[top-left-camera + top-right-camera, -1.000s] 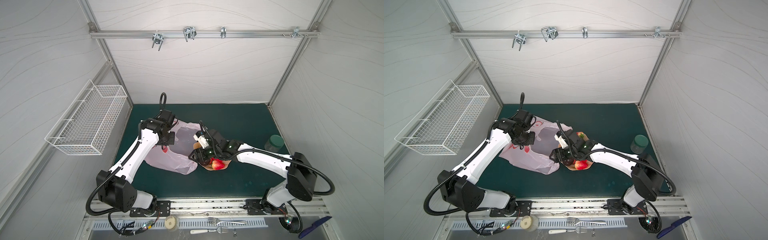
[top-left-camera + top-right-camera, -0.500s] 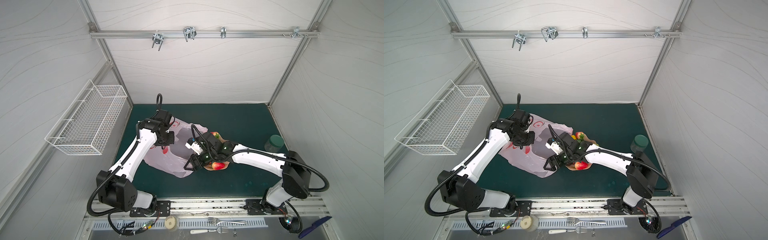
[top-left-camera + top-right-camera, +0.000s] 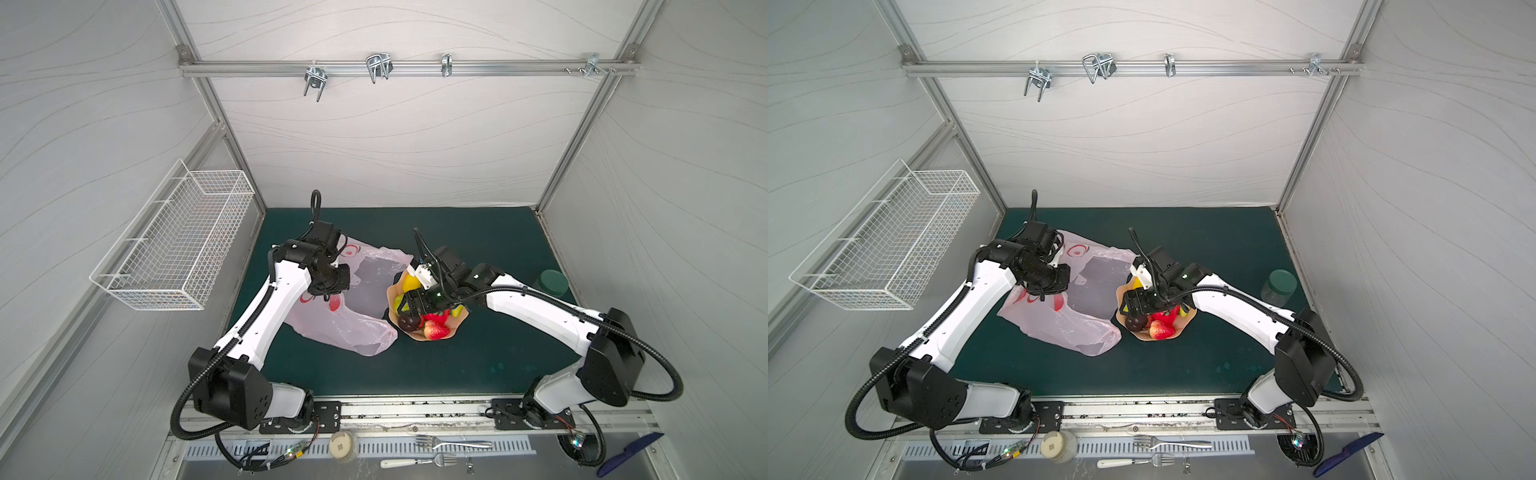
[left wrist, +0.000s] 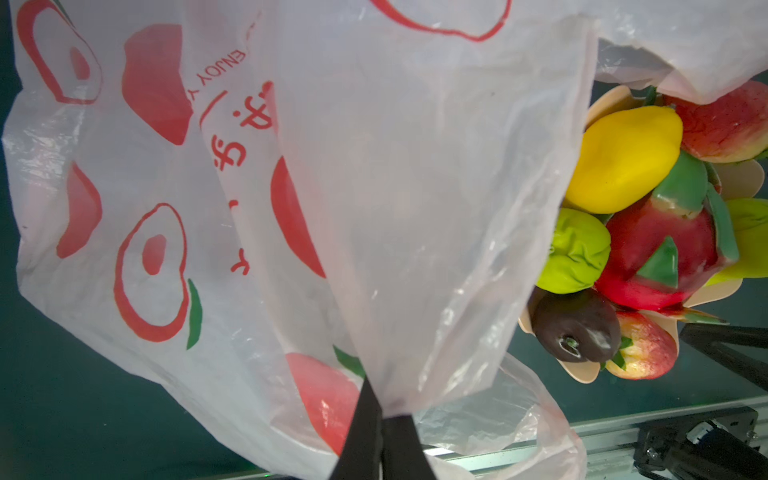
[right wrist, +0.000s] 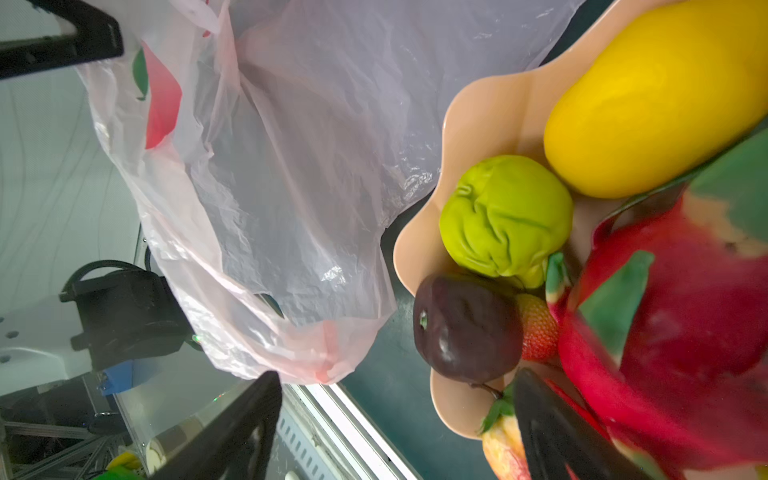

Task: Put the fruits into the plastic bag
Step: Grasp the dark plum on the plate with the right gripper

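**Bag held up at one edge, no fruit in it yet**

The right claw stood wide and empty. One finger was over the edge of the bowl, the other out on the side of the bag. Nearest it lay the dark purple fruit, touching a strawberry and the green fruit. Beyond those were the lemon and the dragon fruit. The left claw was pinched on a fold of the bag's film, with that edge raised off the mat.

Progress, as judged: nothing moved over. Every fruit I could make out sat in the bowl, and the bag lay just beside it with none visible inside. All of them were left to move.

Views: only the left wrist view showed the pinch, which the arm hid in both top views. It also showed a red-blushed fruit behind the lemon. Only the top views showed the jar, well apart from the bowl.
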Controlling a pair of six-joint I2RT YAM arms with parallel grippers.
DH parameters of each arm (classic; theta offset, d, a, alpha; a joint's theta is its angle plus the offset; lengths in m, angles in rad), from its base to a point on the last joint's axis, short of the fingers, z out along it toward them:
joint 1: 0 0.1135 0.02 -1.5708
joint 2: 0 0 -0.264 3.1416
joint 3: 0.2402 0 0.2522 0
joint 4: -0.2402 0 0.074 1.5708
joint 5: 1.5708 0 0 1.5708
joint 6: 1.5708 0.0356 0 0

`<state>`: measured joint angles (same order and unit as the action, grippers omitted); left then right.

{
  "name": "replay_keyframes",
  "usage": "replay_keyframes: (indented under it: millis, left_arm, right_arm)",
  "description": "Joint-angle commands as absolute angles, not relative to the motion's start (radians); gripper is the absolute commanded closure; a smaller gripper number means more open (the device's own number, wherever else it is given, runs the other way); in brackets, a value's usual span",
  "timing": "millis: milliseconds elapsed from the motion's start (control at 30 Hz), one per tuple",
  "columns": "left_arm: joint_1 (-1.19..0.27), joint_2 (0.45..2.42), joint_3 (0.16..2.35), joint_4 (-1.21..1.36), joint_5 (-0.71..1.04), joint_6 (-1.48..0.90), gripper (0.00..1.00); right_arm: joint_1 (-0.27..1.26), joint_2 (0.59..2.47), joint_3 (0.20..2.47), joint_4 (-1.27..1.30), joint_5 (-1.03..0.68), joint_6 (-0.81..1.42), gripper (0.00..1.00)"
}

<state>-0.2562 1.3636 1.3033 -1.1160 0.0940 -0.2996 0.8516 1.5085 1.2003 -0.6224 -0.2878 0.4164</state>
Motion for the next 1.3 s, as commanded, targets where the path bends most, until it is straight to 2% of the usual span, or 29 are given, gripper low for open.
replay_keyframes:
  millis: [0, 833, 1267]
  left_arm:
    - [-0.252, 1.335, 1.285, -1.113, 0.125, -0.322, 1.0]
    - [-0.252, 1.255, 1.224, -1.128, 0.179, -0.365, 1.0]
    - [-0.252, 1.237, 1.205, -1.127, 0.188, -0.374, 1.0]
  right_arm:
    - [0.859, 1.542, 1.221, -0.759, -0.272, 0.346, 0.11]
    - [0.863, 1.71, 1.233, -0.656, -0.234, 0.336, 0.14]
    - [0.863, 1.72, 1.175, -0.598, -0.209, 0.343, 0.26]
